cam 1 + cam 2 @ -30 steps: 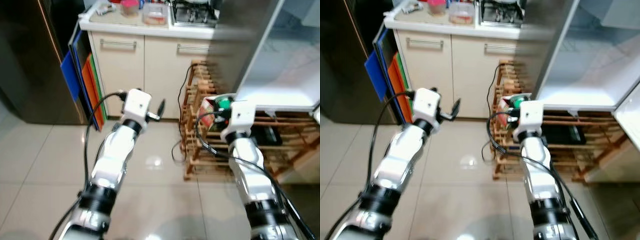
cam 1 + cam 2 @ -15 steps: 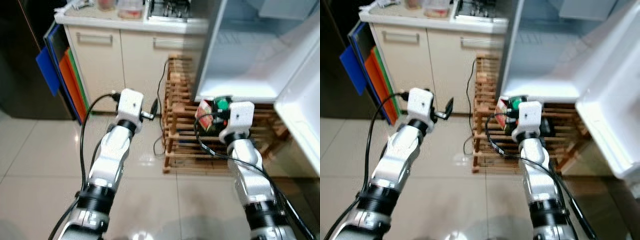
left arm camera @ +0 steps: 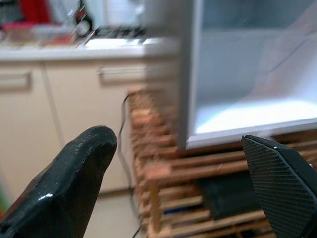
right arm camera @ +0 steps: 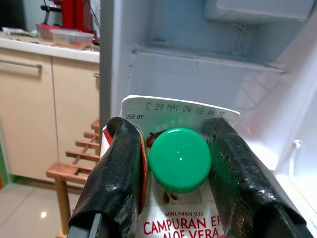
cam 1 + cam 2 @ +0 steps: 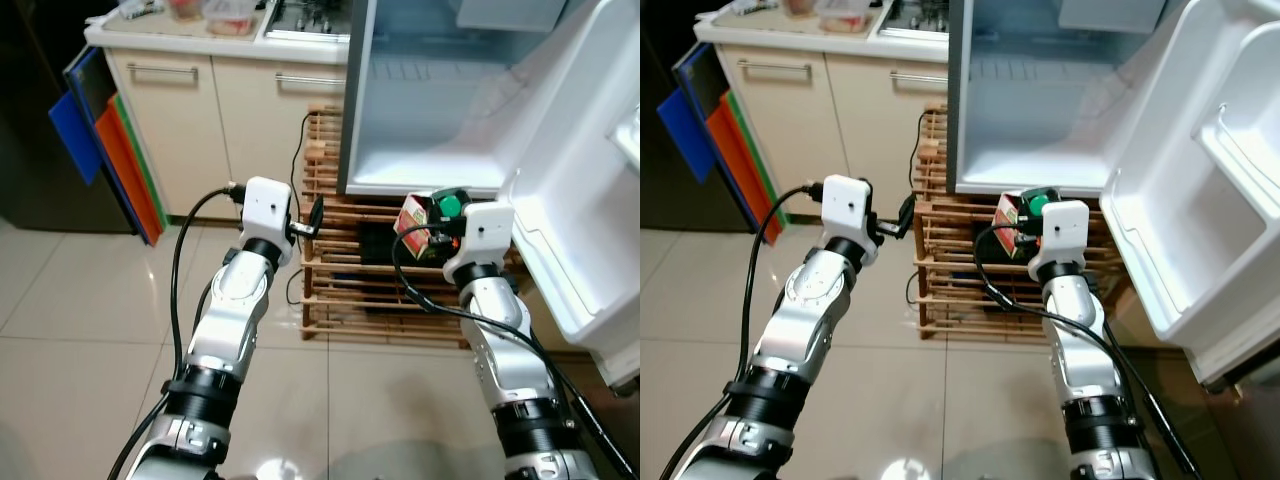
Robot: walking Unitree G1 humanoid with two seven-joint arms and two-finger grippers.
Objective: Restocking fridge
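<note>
Holding the juice carton (image 4: 181, 198) in my right gripper (image 5: 432, 217), I have its two black fingers clamped on either side of the top, just below the fold, with the green cap (image 4: 180, 159) sitting between them. The carton is tilted, its long axis leaning, and it hangs in front of the wooden rack (image 5: 340, 290), just below the front edge of the fridge floor (image 5: 420, 178).

What matters for the next move is this: the open fridge (image 5: 440, 100) lies straight ahead of the carton and slightly above it. The white floor of the compartment is higher than the carton's base, so I judge the carton must rise before it goes forward, or its bottom will catch the front lip. The fridge door (image 5: 575, 200) stands swung out on my right, close beside my right arm, which leaves little room on that side.

My left gripper (image 5: 312, 218) is raised at much the same height, off the left front corner of the fridge, fingers (image 3: 74, 188) spread wide and carrying nothing. The right arm is the nearer one to the opening and already has the load, so I expect this placement falls to it alone.
</note>
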